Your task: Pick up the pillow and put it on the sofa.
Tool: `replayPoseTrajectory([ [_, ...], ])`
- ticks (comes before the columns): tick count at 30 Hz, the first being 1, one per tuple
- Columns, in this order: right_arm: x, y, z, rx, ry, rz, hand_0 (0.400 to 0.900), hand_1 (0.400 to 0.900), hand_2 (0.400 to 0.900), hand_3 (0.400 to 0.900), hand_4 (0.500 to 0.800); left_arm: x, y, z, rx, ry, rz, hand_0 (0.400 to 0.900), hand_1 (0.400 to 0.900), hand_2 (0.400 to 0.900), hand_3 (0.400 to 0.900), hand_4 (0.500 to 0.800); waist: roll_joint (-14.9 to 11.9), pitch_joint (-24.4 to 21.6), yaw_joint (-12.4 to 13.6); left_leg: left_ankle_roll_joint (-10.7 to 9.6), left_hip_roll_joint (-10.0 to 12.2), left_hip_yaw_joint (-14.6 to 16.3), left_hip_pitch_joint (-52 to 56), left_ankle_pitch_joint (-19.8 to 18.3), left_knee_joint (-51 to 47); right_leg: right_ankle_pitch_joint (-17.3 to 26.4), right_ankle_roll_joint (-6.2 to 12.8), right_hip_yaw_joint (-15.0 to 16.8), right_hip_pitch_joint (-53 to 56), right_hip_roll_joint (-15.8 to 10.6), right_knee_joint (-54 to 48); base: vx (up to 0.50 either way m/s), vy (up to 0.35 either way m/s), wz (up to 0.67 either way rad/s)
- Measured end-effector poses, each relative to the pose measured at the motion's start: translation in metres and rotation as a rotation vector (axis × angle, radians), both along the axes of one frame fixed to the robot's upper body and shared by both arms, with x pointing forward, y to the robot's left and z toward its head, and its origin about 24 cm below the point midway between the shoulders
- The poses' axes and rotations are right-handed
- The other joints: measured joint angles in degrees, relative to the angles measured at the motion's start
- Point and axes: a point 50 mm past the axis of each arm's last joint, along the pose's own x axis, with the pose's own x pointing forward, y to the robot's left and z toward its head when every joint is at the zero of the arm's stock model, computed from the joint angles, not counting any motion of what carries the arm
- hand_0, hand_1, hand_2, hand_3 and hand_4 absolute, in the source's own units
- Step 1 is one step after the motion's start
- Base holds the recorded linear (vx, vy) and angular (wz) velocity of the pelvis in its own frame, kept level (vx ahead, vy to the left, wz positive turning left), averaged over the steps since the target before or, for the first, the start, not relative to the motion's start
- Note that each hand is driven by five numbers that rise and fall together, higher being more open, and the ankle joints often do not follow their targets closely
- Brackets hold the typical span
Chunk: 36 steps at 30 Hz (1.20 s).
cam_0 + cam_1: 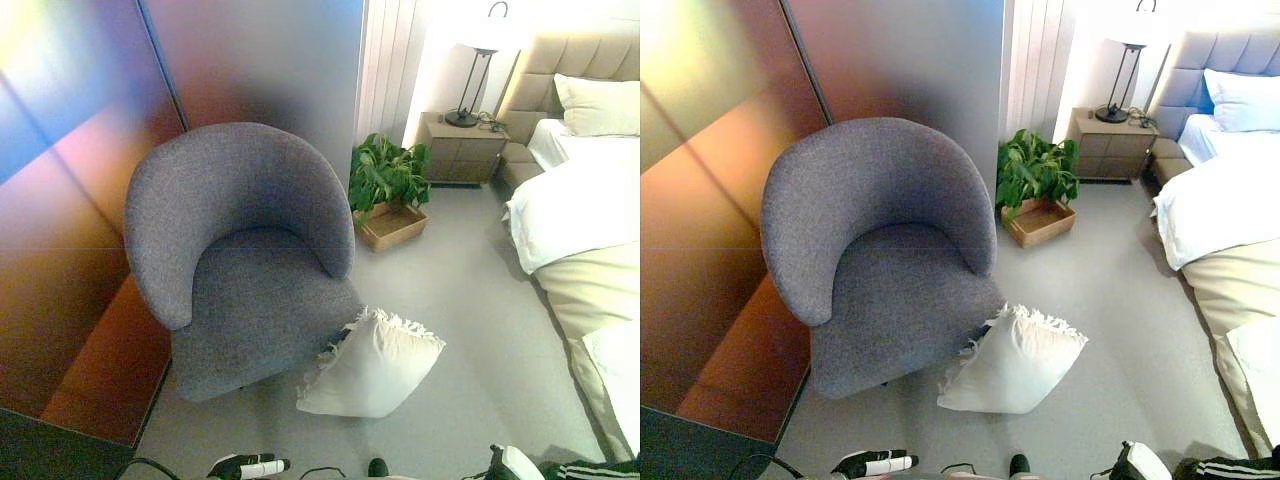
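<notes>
Against the left wall stands a brown panel (70,250), and just beside it a grey sofa (240,260) with a round back, its seat bare. At the bottom edge, below the sofa, the left robot hand (250,466) shows only as a dark shape with a white tip; whether its fingers are released or clenched I cannot tell. To the right of the sofa's front corner the white pillow (375,365) lies on the grey floor (470,300), its fringed top edge touching or almost touching the seat's side, and no hand is on it. Behind it, near the far wall, a green plant (385,175) stands in a low wooden box (392,226). Right of the plant is a nightstand (465,150) carrying a lamp (478,70). Along the right side runs a bed (580,210) with white sheets and its own cushion (600,105) at the padded headboard. In the lower right corner the right robot hand (1138,462) peeks in, dark with a white cover; its fingers cannot be made out
</notes>
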Motion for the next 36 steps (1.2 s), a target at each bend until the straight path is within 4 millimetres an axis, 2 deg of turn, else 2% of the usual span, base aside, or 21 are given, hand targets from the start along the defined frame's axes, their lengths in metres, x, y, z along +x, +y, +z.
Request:
replayPoseTrajectory([
  [11,0.005,0.000,0.001,0.009,-0.034,0.013,0.900,0.900,0.900,0.900,0.800,0.000,0.001,0.000,-0.002,0.003,0.005,0.900,0.900,0.900,0.900,0.800,-0.1,0.0,0.2,-0.1,0.1,-0.3,0.0,0.1,0.4,0.0,-0.02,-0.3,0.6,0.0,0.0,0.05,-0.044,0.04],
  [14,0.010,-0.004,0.004,-0.002,-0.051,0.036,0.900,0.900,0.900,0.900,0.800,0.001,0.002,0.001,-0.004,0.003,0.003,0.900,0.900,0.900,0.900,0.800,-0.1,0.0,0.3,-0.1,0.1,-0.5,-0.4,0.2,0.3,0.0,-0.02,-0.5,0.2,0.0,0.0,0.01,-0.074,0.12],
  [18,0.029,-0.018,0.014,-0.049,-0.093,0.083,0.900,0.900,0.900,0.900,0.800,0.010,0.004,0.004,-0.015,-0.008,-0.008,0.900,0.900,0.900,0.900,0.800,-0.1,0.1,0.9,-0.2,0.2,-1.2,-2.9,0.6,0.0,0.0,-0.04,-1.2,-1.8,0.0,0.0,-0.03,-0.058,0.11],
  [21,0.055,-0.034,0.029,-0.098,-0.161,0.111,0.900,0.900,0.900,0.900,0.800,0.027,0.006,0.009,-0.024,-0.048,-0.018,0.900,0.900,0.900,0.900,0.800,0.1,1.8,1.8,-0.5,0.1,-2.3,-6.0,1.6,0.7,0.6,-0.59,-2.2,-4.2,0.0,0.0,-0.13,-0.053,0.15],
  [24,0.099,-0.046,0.053,-0.145,-0.278,0.172,0.900,0.900,0.900,0.900,0.800,0.055,0.009,0.019,-0.020,-0.123,-0.029,0.900,0.900,0.900,0.900,0.800,0.5,5.7,2.0,-0.4,-0.1,-3.3,-9.8,3.2,0.7,1.8,-1.04,-2.9,-7.7,0.0,0.2,-0.08,-0.035,0.14],
  [28,0.139,-0.053,0.081,-0.179,-0.406,0.214,0.900,0.900,0.900,0.900,0.800,0.080,0.009,0.029,-0.030,-0.189,-0.020,0.900,0.900,0.900,0.900,0.800,1.5,10.0,2.8,-0.6,0.0,-4.6,-12.8,4.2,0.7,2.1,-1.23,-4.1,-10.1,0.1,0.3,-0.10,-0.024,0.16],
  [32,0.185,-0.053,0.117,-0.210,-0.533,0.265,0.900,0.900,0.900,0.900,0.800,0.114,0.012,0.046,-0.029,-0.288,-0.013,0.900,0.900,0.900,0.900,0.800,2.1,15.4,3.1,-0.7,0.1,-6.2,-17.8,5.1,1.9,3.0,-1.82,-5.5,-13.9,0.1,0.8,-0.11,-0.003,0.08],
  [33,0.186,-0.053,0.118,-0.211,-0.538,0.267,0.900,0.900,0.900,0.900,0.800,0.115,0.012,0.047,-0.028,-0.291,-0.013,0.900,0.900,0.900,0.900,0.800,2.0,15.5,3.1,-0.7,0.1,-6.2,-18.0,5.1,1.9,3.0,-1.83,-5.5,-14.0,0.1,0.8,-0.09,0.024,0.05],
  [34,0.209,-0.052,0.140,-0.206,-0.614,0.289,0.900,0.900,0.900,0.900,0.800,0.128,0.015,0.055,-0.029,-0.332,0.001,0.900,0.900,0.900,0.900,0.800,2.1,18.2,3.2,-0.7,0.1,-6.3,-19.7,5.1,2.8,3.1,-1.92,-5.5,-15.8,0.0,1.6,-0.07,0.021,0.03],
  [36,0.220,-0.052,0.154,-0.200,-0.661,0.296,0.900,0.900,0.900,0.900,0.800,0.135,0.016,0.060,-0.029,-0.353,0.002,0.900,0.900,0.900,0.900,0.800,2.1,19.6,3.2,-0.6,0.1,-6.3,-20.6,5.2,3.0,3.1,-1.97,-5.5,-16.5,-0.1,1.8,-0.08,0.031,0.01],
])
